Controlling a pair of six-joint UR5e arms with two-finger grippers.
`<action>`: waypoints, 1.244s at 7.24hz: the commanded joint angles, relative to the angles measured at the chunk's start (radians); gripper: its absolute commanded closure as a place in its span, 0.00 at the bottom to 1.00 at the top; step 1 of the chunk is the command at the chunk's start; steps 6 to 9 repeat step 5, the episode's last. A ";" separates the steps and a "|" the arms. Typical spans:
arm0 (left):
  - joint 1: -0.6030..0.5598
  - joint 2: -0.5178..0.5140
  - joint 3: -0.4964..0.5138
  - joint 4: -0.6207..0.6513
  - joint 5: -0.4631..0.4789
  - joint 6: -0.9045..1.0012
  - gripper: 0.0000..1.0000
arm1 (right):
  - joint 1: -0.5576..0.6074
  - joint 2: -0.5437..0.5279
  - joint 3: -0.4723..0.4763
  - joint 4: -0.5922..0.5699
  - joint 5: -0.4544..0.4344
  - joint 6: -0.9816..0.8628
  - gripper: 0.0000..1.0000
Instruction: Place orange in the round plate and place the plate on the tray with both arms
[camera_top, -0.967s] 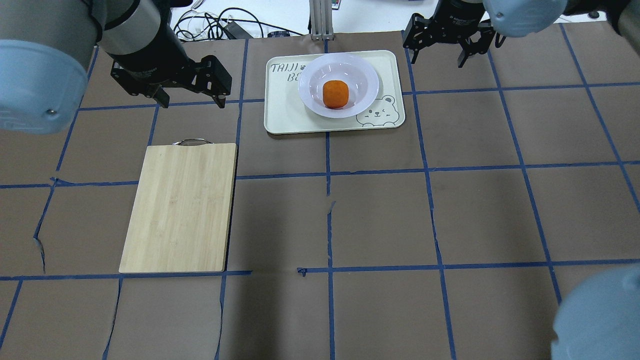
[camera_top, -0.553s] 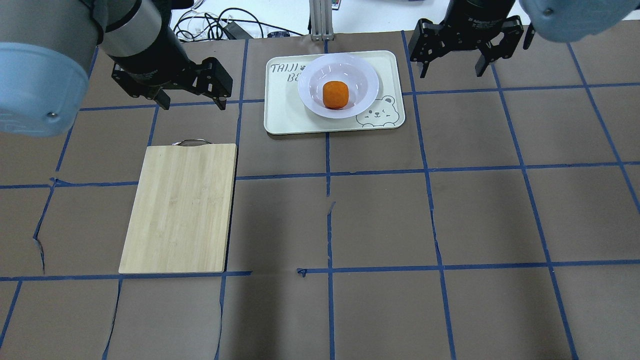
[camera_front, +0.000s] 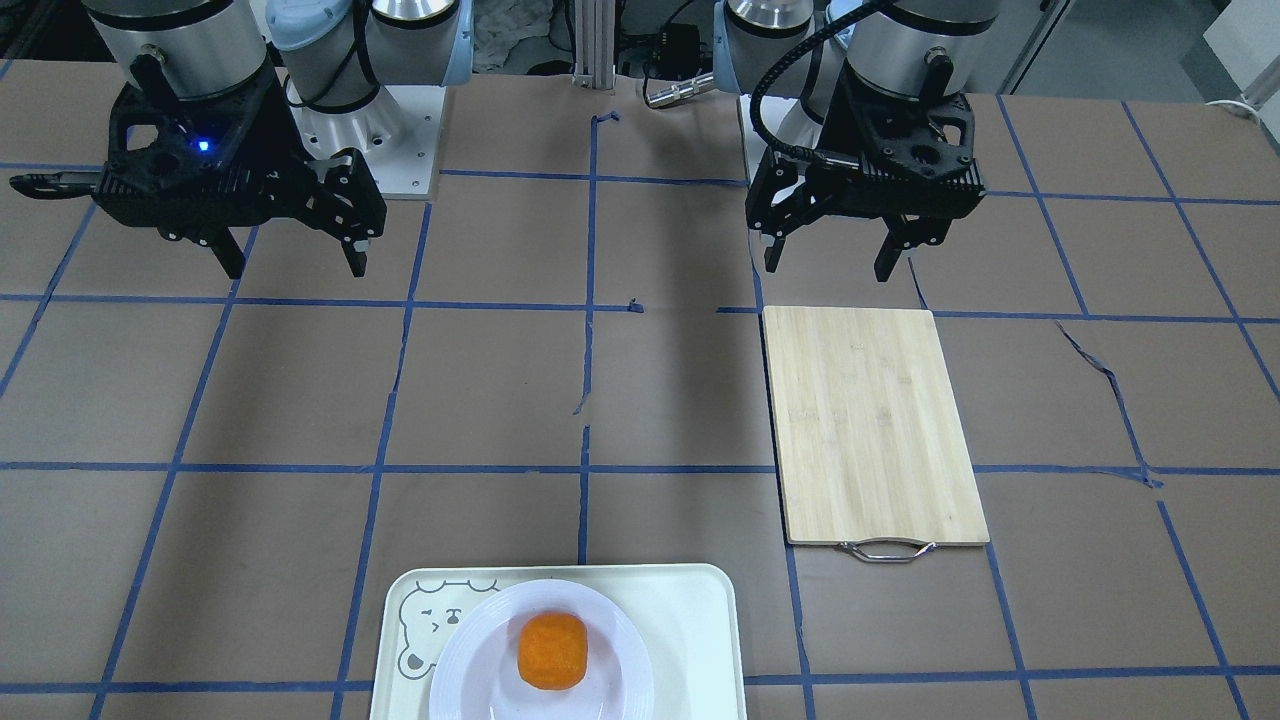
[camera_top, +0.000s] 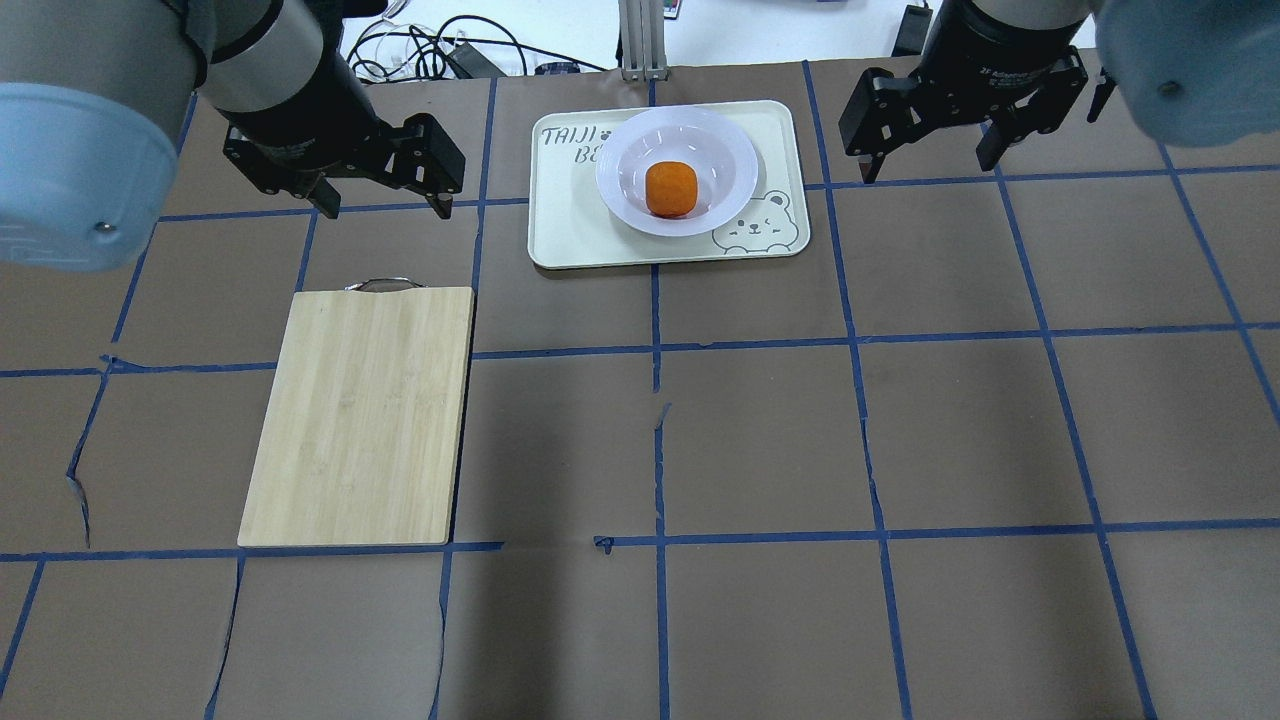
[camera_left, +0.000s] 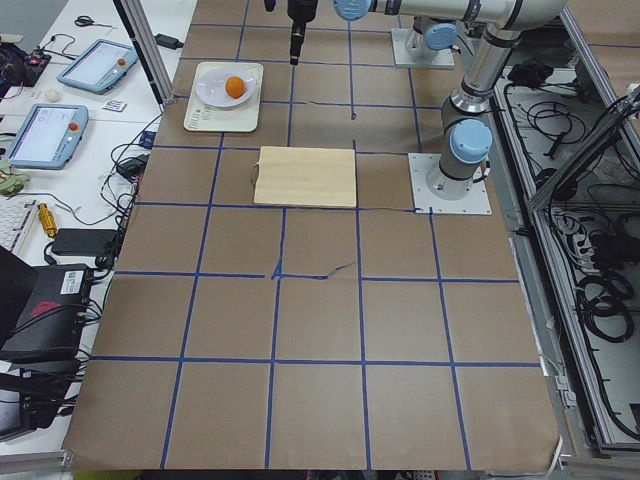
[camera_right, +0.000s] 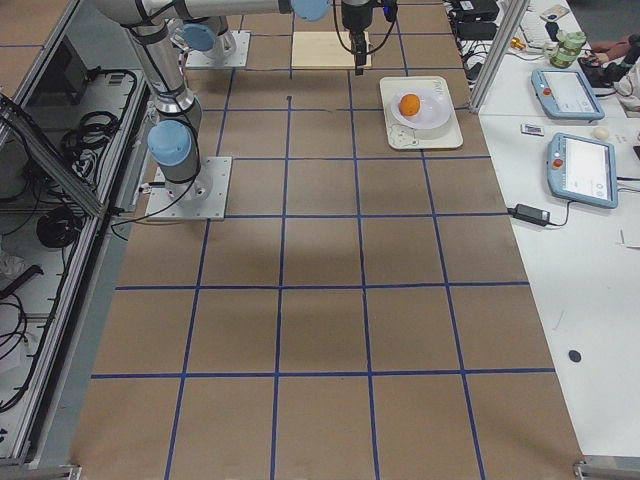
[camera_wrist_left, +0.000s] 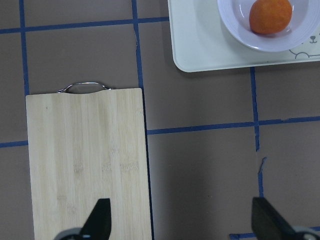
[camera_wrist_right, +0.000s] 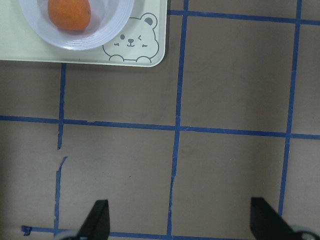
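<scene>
The small dimpled orange sits in the glossy white round plate, which rests on the pale cream rectangular tray near the far edge of the brown table. The left end effector and right end effector hang wide open and empty, flanking the tray with clearance. The bamboo cutting board lies apart. The plate covers part of the tray lettering; "TAIJI" and "BE" are legible.

Orange in round plate, plate on tray
</scene>
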 joint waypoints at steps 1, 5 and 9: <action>0.000 -0.001 0.001 0.000 -0.001 0.000 0.00 | -0.007 0.004 -0.005 0.005 0.001 -0.010 0.00; 0.000 -0.001 0.001 0.000 -0.001 0.000 0.00 | -0.009 0.002 0.001 0.012 -0.001 -0.010 0.00; 0.000 -0.001 0.001 0.000 -0.001 0.000 0.00 | -0.009 0.002 0.001 0.012 -0.001 -0.010 0.00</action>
